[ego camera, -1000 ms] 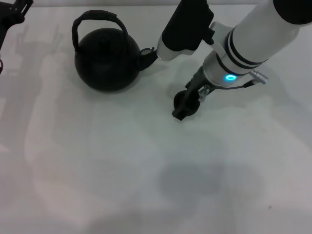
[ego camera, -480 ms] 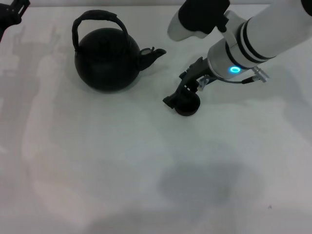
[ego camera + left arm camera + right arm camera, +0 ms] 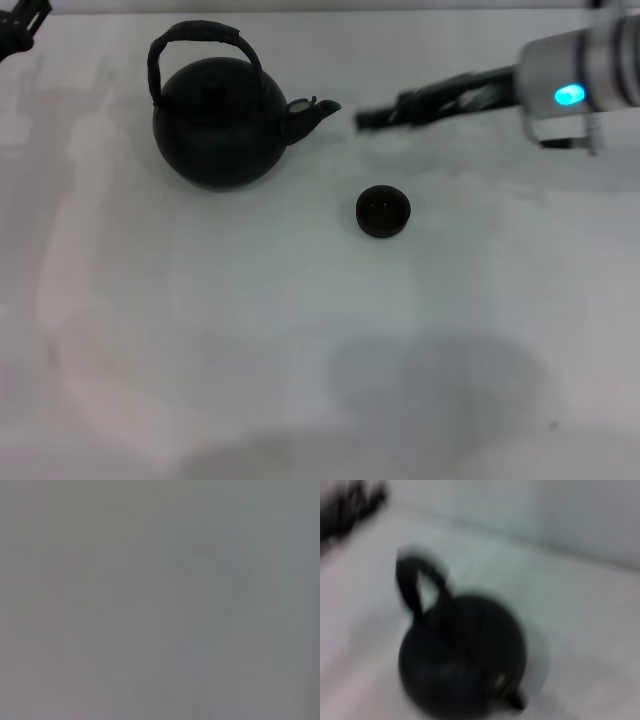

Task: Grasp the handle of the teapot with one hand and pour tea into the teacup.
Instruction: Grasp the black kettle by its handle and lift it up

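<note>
The matte black teapot (image 3: 218, 122) stands at the back left of the white table, its short spout (image 3: 312, 110) pointing right. Its arched handle (image 3: 197, 40) stands upright over the lid. The tiny dark teacup (image 3: 383, 212) stands alone, right of and nearer than the spout. My right gripper (image 3: 362, 119) reaches in from the right, blurred, just right of the spout and behind the teacup, touching neither. The right wrist view shows the teapot (image 3: 462, 660) and handle (image 3: 417, 587). My left gripper (image 3: 15, 25) is parked at the far left corner.
The white table (image 3: 250, 340) spreads bare toward the front, with a soft shadow at the front right. The left wrist view shows only flat grey. A dark blur in the right wrist view (image 3: 350, 505) is the left arm, far behind the teapot.
My right gripper has left the teacup and swung up and back to beside the spout, the arm drawing off to the right. The teacup stays on the table. The teapot has not moved.
</note>
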Controlling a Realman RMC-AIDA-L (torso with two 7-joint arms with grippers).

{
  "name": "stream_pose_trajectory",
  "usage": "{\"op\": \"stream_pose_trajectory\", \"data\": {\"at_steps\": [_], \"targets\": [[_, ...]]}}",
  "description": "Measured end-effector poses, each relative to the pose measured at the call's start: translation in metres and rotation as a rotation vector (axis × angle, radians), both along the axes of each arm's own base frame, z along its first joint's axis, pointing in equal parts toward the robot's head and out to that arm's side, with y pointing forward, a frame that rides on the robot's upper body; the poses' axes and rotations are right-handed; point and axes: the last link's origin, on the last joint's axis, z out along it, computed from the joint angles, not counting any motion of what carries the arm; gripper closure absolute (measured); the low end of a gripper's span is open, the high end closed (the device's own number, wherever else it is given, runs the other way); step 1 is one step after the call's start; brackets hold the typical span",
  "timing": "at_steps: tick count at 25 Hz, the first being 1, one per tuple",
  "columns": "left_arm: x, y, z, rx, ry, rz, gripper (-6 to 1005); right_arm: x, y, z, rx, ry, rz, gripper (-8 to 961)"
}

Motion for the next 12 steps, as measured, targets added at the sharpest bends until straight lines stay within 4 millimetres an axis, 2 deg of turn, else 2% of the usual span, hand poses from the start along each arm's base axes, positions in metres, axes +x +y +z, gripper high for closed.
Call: {"op": "stream_pose_trajectory", "data": {"at_steps": [5,7,12], "targets": [[-0.007,-0.006,0.002,0.003,-0.002,0.016,112,0.046,0.009,0.029,0.236,0.334,-0.213,88],[-0.008,-0.006,0.002,0.003,-0.002,0.018,112,0.066,0.010,0.039,0.358,0.394,-0.254,88],[-0.009,-0.010,-0.002,-0.002,-0.008,0.022,113,0.108,0.006,0.058,0.669,0.288,-0.180,88]]}}
